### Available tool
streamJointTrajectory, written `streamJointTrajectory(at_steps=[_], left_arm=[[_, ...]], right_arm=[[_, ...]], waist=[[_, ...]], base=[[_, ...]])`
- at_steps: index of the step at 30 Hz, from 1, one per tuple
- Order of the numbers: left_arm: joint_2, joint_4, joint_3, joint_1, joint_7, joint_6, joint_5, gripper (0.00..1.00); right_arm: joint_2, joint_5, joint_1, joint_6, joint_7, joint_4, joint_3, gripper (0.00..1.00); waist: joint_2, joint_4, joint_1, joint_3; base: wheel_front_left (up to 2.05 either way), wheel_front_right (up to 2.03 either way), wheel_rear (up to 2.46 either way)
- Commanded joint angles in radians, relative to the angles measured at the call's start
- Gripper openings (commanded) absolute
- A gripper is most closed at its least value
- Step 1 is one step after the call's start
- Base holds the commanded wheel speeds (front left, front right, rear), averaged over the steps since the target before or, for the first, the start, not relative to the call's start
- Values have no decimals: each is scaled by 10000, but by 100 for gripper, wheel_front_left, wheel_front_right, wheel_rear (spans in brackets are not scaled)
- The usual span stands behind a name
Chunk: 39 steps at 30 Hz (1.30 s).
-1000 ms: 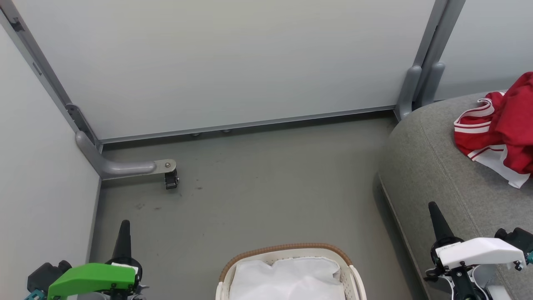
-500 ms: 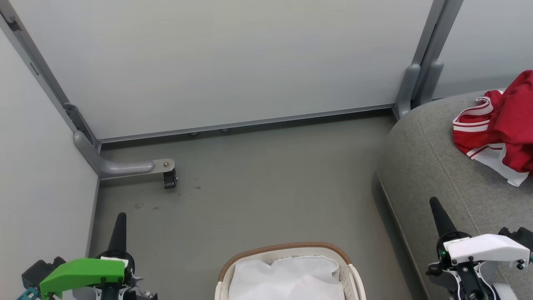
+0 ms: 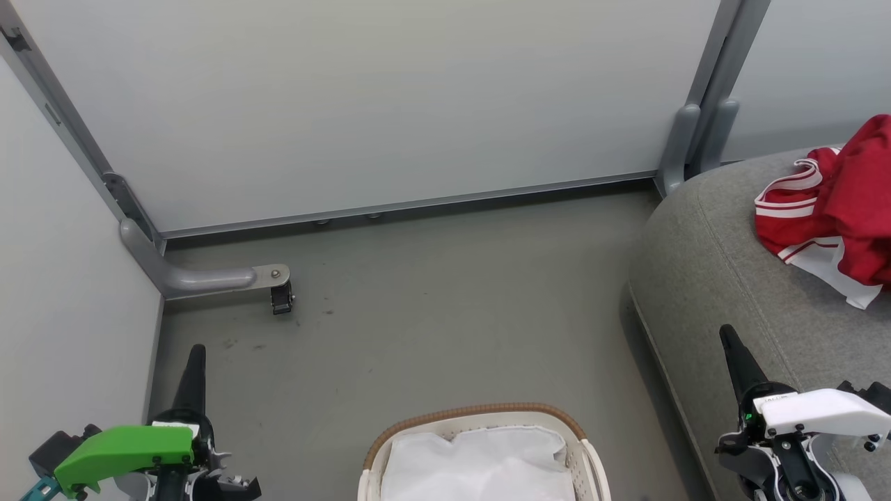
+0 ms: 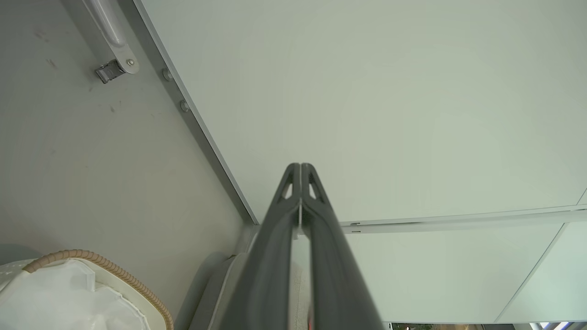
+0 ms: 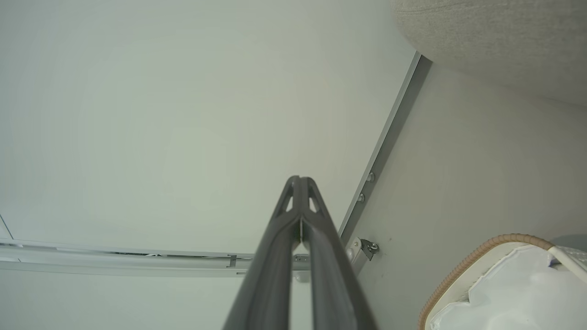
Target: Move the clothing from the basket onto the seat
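Grey floor (image 3: 445, 334) spans mid-frame; clothing (image 3: 842, 209) lies on seat (image 3: 710, 264) at right, basket (image 3: 480, 412) at bottom centre shows white lining (image 3: 480, 466). Left claw (image 3: 196, 353) and right claw (image 3: 728, 335) clenched, empty. No transfer seen yet; next, check basket.

Clothing (image 3: 839, 209) lies on the seat (image 3: 717, 278), basket (image 3: 480, 412) on floor (image 3: 452, 292).

Staged test bay; wheeled partition panels (image 3: 390, 104) enclose a grey sofa (image 3: 731, 278)
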Motion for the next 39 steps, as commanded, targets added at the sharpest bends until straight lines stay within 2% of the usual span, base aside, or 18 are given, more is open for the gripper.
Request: streamJointTrajectory(at_steps=[1, 27, 39], left_arm=[[28, -85, 66, -240, 72, -65, -205, 0], [33, -162, 367, -453, 542, -180, -1733, 0], [33, -155, 365, -429, 559, -180, -1732, 0]], right_arm=[[-60, 224, -165, -4, 61, -102, -53, 0], [-77, 2055, -189, -4, 558, -266, -201, 0], [-75, 2062, -184, -4, 548, -264, -196, 0]], waist=[[0, -5, 0, 3], [0, -93, 0, 71], [0, -95, 0, 73]], base=[[0, 0, 0], [0, 0, 0], [0, 0, 0]])
